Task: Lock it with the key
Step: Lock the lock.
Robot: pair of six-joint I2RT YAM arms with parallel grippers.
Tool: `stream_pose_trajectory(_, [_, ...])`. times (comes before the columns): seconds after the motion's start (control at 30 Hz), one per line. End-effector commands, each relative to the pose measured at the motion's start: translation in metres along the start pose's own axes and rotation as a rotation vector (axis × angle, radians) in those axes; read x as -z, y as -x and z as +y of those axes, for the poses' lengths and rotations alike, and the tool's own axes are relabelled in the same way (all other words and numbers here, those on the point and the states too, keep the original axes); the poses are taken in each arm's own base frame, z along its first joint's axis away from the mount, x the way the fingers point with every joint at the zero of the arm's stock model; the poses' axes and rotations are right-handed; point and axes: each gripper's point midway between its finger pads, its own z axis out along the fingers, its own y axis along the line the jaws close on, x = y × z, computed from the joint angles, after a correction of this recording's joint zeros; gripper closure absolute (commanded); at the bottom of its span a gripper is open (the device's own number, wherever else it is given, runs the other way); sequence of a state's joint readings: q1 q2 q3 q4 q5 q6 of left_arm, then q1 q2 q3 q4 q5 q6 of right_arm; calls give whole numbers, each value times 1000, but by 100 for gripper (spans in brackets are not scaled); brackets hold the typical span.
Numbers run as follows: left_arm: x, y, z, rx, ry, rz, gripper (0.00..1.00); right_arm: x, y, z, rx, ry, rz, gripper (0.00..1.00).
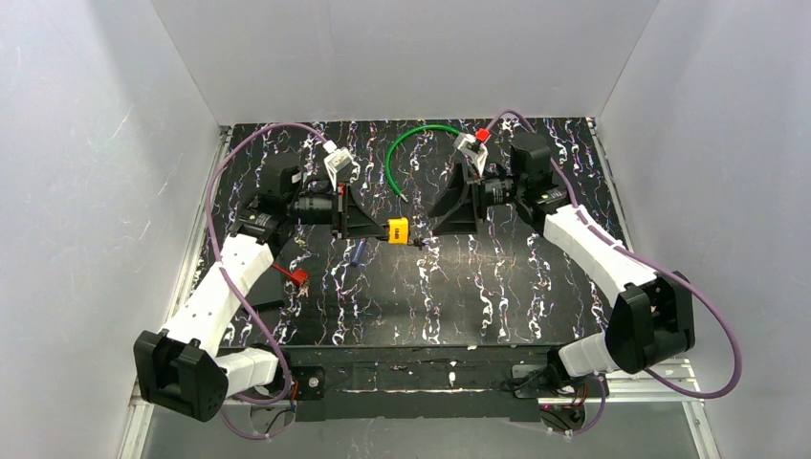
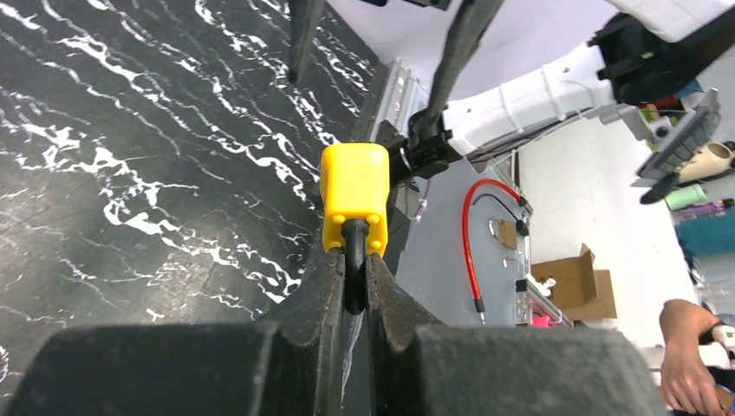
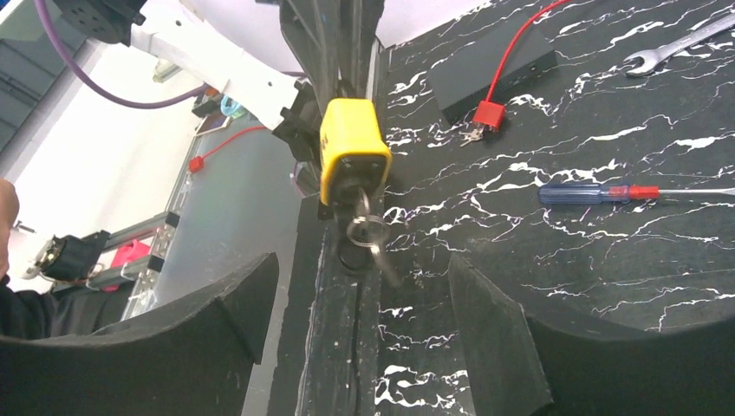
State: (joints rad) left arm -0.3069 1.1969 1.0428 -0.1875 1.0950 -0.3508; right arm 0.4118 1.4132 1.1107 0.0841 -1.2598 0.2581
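Pinches the dark bent-metal shackle (image 2: 354, 279) between the pressed-together fingers of the left pincer (image 2: 354, 262). Carries the small yellow block padlock (image 2: 354, 192) just past those tips toward 3 o'clock in the top view, about mid-desk and seemingly lifted off the black white-veined desk (image 1: 478, 296). Meets it from the other side with the right pincer (image 3: 362, 260) spread wide and gripping nothing, one finger at each side of the tiny silvery key (image 3: 367, 227), already seated in the keyhole with its ring dangling.

Should handle as a hard, stiff, fairly dense little block with a smooth casing, probably slippery, so better held by the shackle as now. Should find the key light, thin and rigid, and easy to skew. Best taken flat across its head, close to the keyhole, not by the loose ring. Calls for a firm counter-hold from the left against the twist.

Lying toward 8 o'clock of the padlock: a blue-handled screwdriver (image 3: 589, 192) near, and a red clip on a red wire (image 3: 488, 113) farther out. Looping at 12 o'clock: a green cable (image 1: 402, 153). Showing at 2 o'clock in the right wrist view: a silver spanner (image 3: 672, 50). All well apart from the padlock, none lying between pincer and key.
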Motion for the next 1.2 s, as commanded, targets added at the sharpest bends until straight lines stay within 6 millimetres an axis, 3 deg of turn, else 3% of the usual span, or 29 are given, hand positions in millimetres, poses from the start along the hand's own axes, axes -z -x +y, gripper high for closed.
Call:
stream_pose_trajectory(0.0, [13,8,-44,-104,-151,-7,100,5,8,20,119,12,1,20])
stream_pose_trajectory(0.3, [14,1,-49,-118,-200,-8,100,-12,8,51,181,53,23,27])
stream_pose_trajectory(0.7, [14,-3,-49,-115,-193,-10,100,-38,-3,49,170,68,68,36])
stream_pose_trajectory(1.17, [12,-5,-43,-115,-169,-16,100,-39,1,46,166,43,63,59])
